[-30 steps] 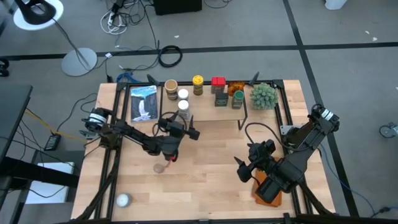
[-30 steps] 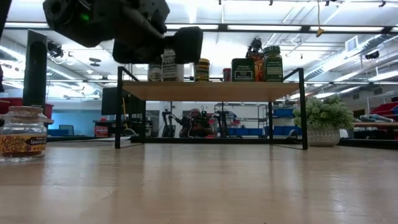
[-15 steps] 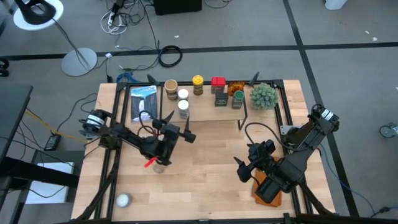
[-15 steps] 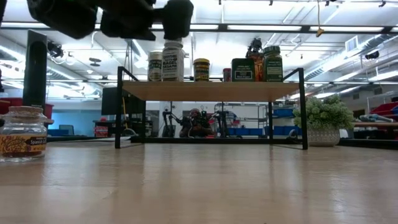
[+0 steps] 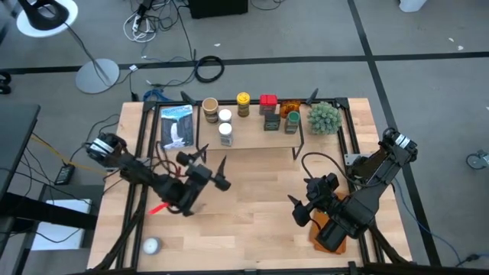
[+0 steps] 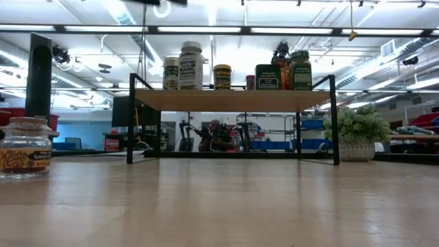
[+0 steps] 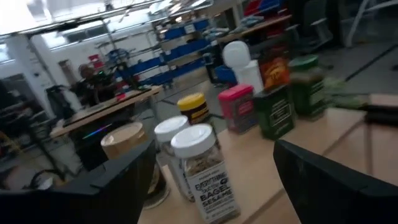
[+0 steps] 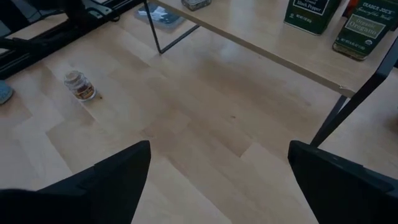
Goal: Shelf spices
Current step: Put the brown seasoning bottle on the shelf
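Observation:
The shelf [image 5: 252, 136] stands at the table's far side with several spices on its board: white-lidded jars [image 7: 199, 165], a yellow-lidded jar [image 5: 243, 100], a red box [image 5: 267, 101] and dark tins [image 6: 267, 77]. One brown-lidded spice jar [image 8: 81, 86] stands alone on the table on its base, also in the low view [image 6: 25, 147]. In the high view my left arm hides it. My left gripper [image 5: 211, 169] hovers open above the table, pointing level at the shelf. My right gripper [image 5: 304, 200] waits open at the near right, tilted down.
A green spiky plant [image 5: 324, 117] stands right of the shelf. A flat printed packet [image 5: 177, 126] lies to its left. A pale ball [image 5: 151, 245] rests at the near left corner. An orange-brown cloth [image 5: 330, 231] lies under my right arm. Bare wood [image 8: 205, 124] spreads before the shelf.
My left gripper has risen out of the low view. It has drawn back from the shelf toward the table's near left and rolled about its own axis, staying open. The lone jar has stayed in place on the table.

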`<state>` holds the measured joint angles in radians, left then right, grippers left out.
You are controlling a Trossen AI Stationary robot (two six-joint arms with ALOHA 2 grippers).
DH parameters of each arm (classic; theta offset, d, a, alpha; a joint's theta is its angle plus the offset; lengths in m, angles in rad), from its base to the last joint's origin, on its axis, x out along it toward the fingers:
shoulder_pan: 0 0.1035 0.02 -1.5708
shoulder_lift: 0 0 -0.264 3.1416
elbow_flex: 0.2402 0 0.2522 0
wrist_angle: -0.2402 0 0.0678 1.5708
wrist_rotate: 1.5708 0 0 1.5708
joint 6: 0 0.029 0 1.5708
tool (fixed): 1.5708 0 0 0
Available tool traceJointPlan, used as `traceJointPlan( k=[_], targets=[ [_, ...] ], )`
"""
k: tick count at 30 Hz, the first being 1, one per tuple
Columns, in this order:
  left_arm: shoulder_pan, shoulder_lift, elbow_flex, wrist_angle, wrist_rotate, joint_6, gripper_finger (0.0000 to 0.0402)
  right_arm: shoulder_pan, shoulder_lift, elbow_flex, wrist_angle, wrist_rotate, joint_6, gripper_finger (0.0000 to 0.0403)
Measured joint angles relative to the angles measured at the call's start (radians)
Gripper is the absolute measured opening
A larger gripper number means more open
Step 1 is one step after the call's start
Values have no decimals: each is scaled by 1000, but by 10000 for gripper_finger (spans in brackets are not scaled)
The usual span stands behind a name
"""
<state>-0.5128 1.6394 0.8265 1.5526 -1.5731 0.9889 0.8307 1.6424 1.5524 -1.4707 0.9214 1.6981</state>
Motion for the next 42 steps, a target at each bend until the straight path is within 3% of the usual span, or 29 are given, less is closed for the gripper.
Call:
traceJointPlan(
  k=[7, 18, 23, 30, 34, 40, 42],
  targets=[
    [-129, -18, 79, -9, 3, 130, 330, 1, 0, 0, 20, 0, -15, 380],
    [-279, -18, 104, -80, 65, 122, 309, 1, 0, 0, 101, 7, -116, 378],
    [-303, -18, 104, -136, 245, -31, 300, 0, 0, 0, 124, 43, -151, 378],
    [-268, -18, 104, -478, 660, -446, 296, -20, 0, 0, 182, 85, -223, 377],
    [-215, -23, 104, -613, 774, -608, 295, -29, 0, 0, 238, 81, -270, 380],
    [-103, -120, 104, -1029, 1015, -955, 295, -35, 0, 0, 332, 73, -356, 378],
    [-73, -157, 104, -1173, 1045, -1034, 295, -35, 0, 0, 357, 73, -380, 378]
  ],
)
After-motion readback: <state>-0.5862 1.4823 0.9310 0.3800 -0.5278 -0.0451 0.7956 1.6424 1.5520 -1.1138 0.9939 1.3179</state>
